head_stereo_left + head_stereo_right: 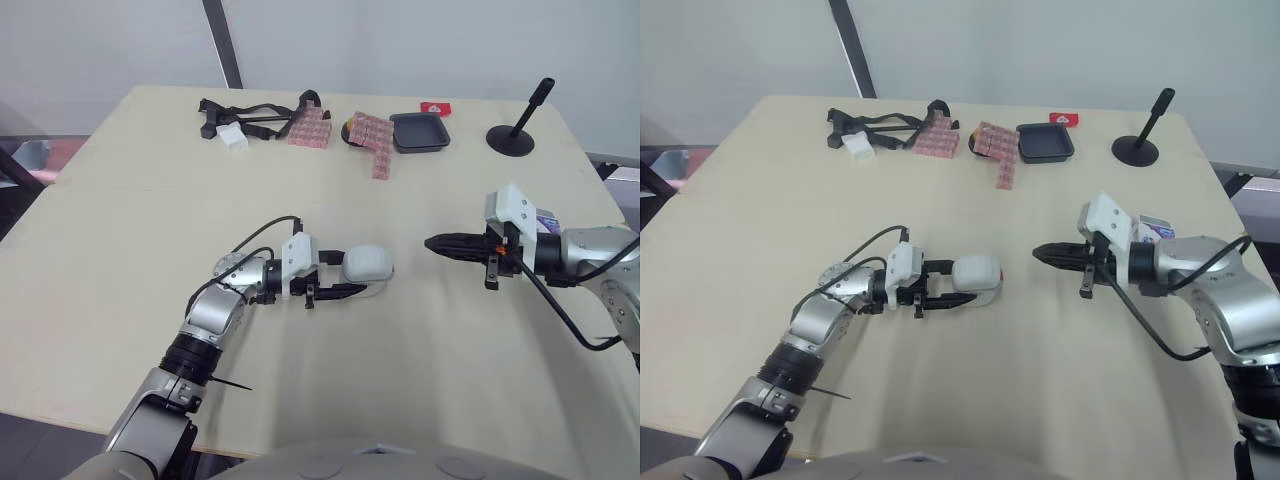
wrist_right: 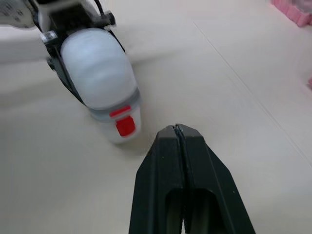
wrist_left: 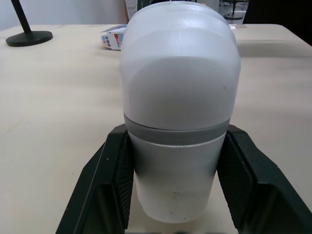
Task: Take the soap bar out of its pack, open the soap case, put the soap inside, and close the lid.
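One risk: my left claw (image 1: 348, 273) clamps the case (image 1: 370, 263); my right claw (image 1: 432, 243), pressed together at three o'clock, may shove it loose.

Both arms have brushed silver-grey cylindrical segments with black ring joints. On the left arm (image 1: 213, 312), a thin black cable (image 1: 262, 232) loops from the forearm to a white blocky wrist housing (image 1: 299, 263), and a black cable-tie tail (image 1: 232, 384) juts out near the lower black collar. The left gripper (image 1: 356, 273) has two black wedge-shaped fingers (image 3: 113, 187) with finely textured inner faces. The right arm (image 1: 588, 250) carries a white angular housing (image 1: 514, 211), a thick black drooping cable (image 1: 562, 322) and a small orange mark (image 1: 497, 250) at the finger base. The right gripper (image 2: 177, 128) is black, slim and tapering.
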Controlling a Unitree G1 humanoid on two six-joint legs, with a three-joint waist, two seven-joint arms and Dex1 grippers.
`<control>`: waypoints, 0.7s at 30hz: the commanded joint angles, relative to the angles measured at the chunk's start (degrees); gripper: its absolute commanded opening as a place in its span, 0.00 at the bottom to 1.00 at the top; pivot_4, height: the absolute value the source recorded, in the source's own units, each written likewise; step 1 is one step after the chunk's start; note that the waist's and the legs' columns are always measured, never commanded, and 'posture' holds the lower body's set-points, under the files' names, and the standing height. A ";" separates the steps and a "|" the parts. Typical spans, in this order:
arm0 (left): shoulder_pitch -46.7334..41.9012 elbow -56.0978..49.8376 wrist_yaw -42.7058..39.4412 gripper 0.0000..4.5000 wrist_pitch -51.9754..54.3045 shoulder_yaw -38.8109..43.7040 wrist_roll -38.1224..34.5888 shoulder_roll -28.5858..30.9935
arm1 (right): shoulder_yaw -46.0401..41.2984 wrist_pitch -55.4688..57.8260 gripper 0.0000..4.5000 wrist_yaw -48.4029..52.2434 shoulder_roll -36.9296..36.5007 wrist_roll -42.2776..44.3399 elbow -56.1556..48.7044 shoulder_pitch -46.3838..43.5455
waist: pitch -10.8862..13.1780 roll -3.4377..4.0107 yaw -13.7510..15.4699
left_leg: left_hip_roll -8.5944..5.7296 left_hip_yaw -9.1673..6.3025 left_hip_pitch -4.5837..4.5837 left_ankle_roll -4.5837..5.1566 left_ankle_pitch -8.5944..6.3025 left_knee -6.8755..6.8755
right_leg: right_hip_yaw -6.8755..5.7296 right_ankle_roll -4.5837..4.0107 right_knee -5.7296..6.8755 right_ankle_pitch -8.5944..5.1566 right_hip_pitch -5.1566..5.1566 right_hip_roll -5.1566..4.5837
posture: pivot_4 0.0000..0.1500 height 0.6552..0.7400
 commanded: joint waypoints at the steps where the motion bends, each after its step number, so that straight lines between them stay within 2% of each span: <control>1: -0.67 -2.16 0.19 0.42 -0.20 1.25 -1.29 0.34 | -1.77 1.94 0.01 -2.14 0.99 4.01 -3.77 -3.48 | 0.00 0.00 0.03 | 0.00 0.01 0.00 0.01 0.00 0.00 | 0.00 0.00 0.00 0.00 -0.02 0.00 | 1.00 0.97; 11: -0.50 -2.18 -0.09 0.42 -0.34 1.14 -1.40 0.63 | 3.81 5.24 0.01 -8.11 5.43 6.00 -10.07 -10.51 | 0.00 0.00 0.25 | -0.01 0.02 -0.01 -0.25 0.16 0.02 | 0.00 0.01 0.01 0.00 -0.11 0.00 | 1.00 0.97; 21: -0.60 -2.35 0.20 0.42 -0.23 0.96 -1.42 0.36 | 9.57 3.02 0.01 -9.02 6.79 2.39 -10.69 -9.31 | 0.00 0.00 0.33 | -0.05 0.02 -0.08 -0.30 0.16 0.00 | 0.00 0.02 -0.01 0.01 -0.10 -0.01 | 1.00 0.97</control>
